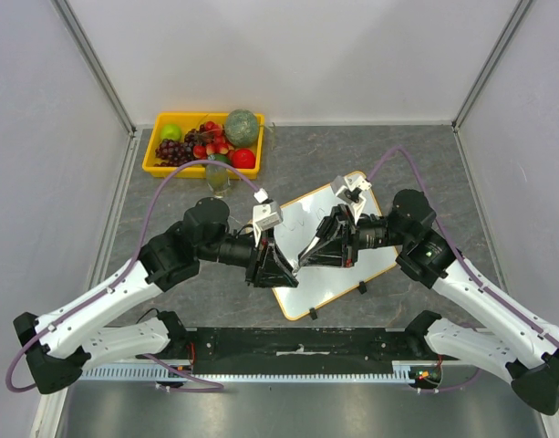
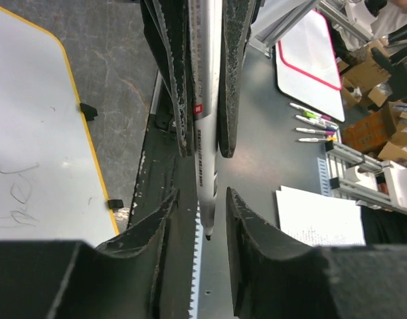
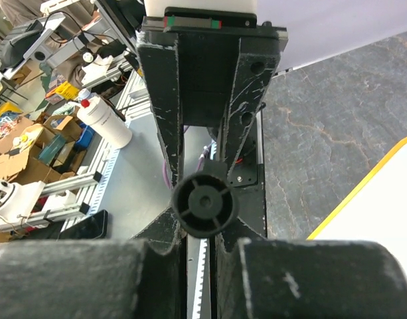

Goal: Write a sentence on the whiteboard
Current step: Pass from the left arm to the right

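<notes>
- One marker (image 2: 204, 146), silver-bodied, sits between the two arms above the bench (image 1: 425, 164), its dark tip pointing at the left wrist camera.
- The two right fingers (image 2: 238, 66) are pressed against both sides of the marker's barrel, pinching it; the right wrist view shows its round black end cap between them.
- The two left fingers (image 2: 164, 226) are slightly spread on either side of the marker's tip, with a gap on each side, so they touch nothing.
- One whiteboard (image 1: 338, 285) with a thin yellow frame lies flat and skewed on the bench under both wrists. Two small black clips sit on its near edge.
- Of the sentence (image 2: 17, 189), only a few faint dark strokes show on the board, too thin to read.
- One yellow tray (image 1: 150, 151) of fruit stands at the back left of the bench, close to the board.
- Beyond the bench, the left wrist view shows one red-framed board (image 2: 309, 60), four pens (image 2: 314, 126) in a row and one sheet of paper (image 2: 319, 216).
</notes>
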{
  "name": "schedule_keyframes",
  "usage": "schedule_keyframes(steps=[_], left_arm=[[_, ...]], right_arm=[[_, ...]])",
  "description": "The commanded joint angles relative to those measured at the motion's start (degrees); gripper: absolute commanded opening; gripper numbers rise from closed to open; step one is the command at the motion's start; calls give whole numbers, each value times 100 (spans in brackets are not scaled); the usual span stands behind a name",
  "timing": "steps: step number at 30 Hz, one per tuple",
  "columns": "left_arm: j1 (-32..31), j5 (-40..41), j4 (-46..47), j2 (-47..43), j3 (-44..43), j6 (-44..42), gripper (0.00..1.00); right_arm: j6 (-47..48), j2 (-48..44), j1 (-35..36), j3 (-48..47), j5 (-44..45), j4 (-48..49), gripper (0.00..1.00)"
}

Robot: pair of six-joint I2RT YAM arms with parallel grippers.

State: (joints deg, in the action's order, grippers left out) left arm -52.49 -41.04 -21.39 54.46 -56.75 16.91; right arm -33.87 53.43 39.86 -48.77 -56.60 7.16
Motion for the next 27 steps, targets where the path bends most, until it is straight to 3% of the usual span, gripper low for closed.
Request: schedule_keyframes(steps=[1, 3, 8, 14, 17, 21, 27], left_arm=[[-16, 445, 3, -23, -108, 14, 52], [2, 1234, -145, -137, -38, 163, 65], [19, 3388, -1148, -277, 111, 804, 78], [291, 4050, -1324, -506, 673, 1665, 86], [852, 3658, -948, -620, 1191, 1956, 89], [1705, 2182, 561, -629, 2367, 2027, 88], [1874, 1107, 2892, -323, 3161, 2053, 85]], right_arm=[[99, -43, -22, 0, 245, -258, 0], [248, -34, -65, -18, 508, -460, 0], [627, 10, -521, 104, 1466, -1110, 0], [539, -87, -1681, 474, 1836, -1138, 0], [548, -157, -2060, 606, 1827, -1146, 0], [539, -201, -2105, 667, 1959, -1120, 0], [557, -316, -2105, 729, 2083, -1120, 0]])
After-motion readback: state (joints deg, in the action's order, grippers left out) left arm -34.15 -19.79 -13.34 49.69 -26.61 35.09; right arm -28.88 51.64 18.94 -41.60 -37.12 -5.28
